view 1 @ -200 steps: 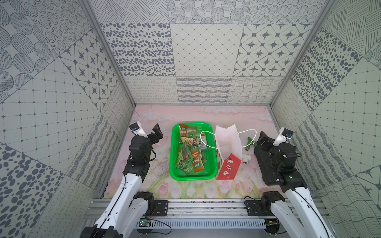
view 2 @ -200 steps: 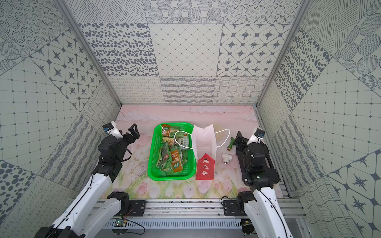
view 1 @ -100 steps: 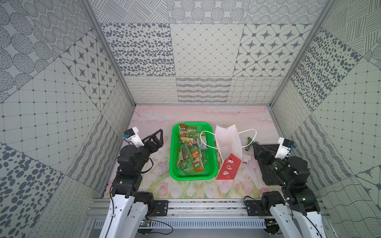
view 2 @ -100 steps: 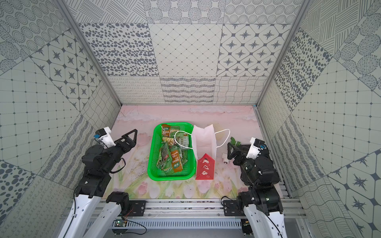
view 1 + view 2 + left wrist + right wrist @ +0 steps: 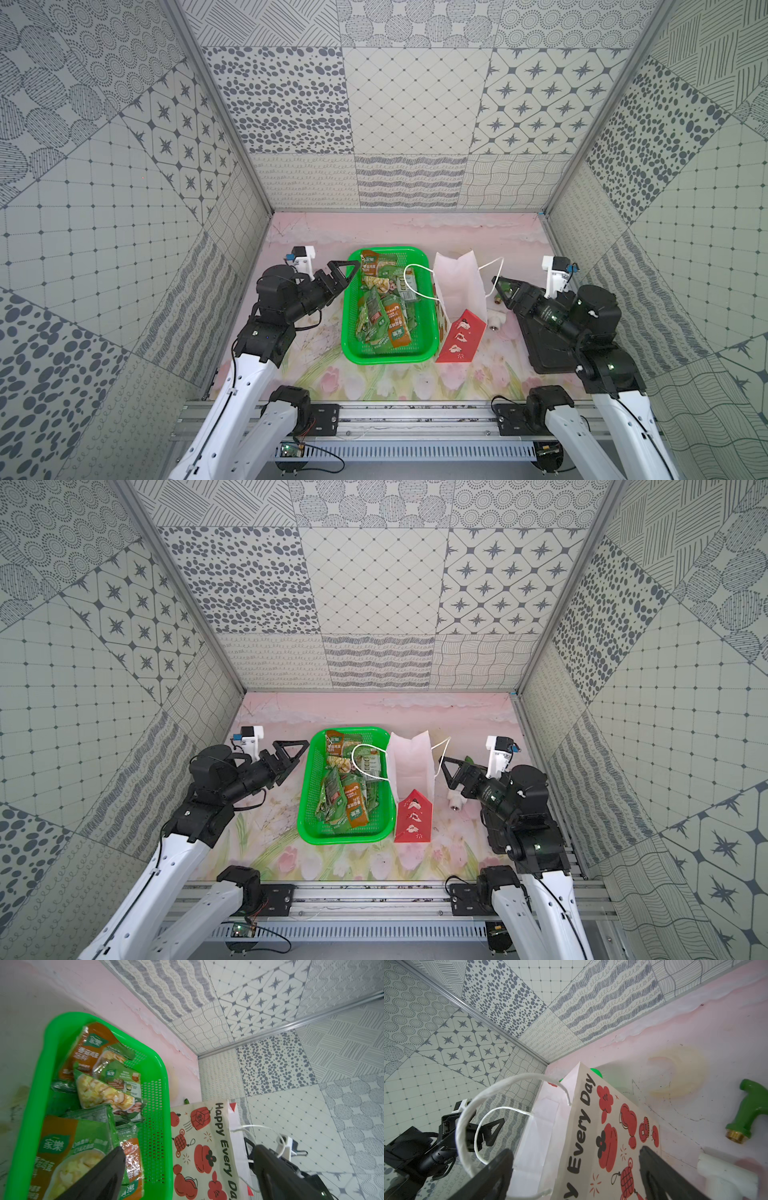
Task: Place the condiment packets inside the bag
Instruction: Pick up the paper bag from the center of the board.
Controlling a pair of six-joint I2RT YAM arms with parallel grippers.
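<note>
Both arms have swung inward, jaws spread wide: left gripper (image 5: 351, 268) beside the basket (image 5: 388, 358) of condiment packets (image 5: 384, 316), right gripper (image 5: 498, 284) beside the bag (image 5: 459, 282).

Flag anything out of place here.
A green-handled tap fitting and a white pipe piece lie beside the bag, unrelated clutter. One bag handle droops over the green basket, above the condiment packets.

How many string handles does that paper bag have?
2. One handle droops over the green basket beside the bag; the other handle arcs toward the right pincer. Neither is hidden.
</note>
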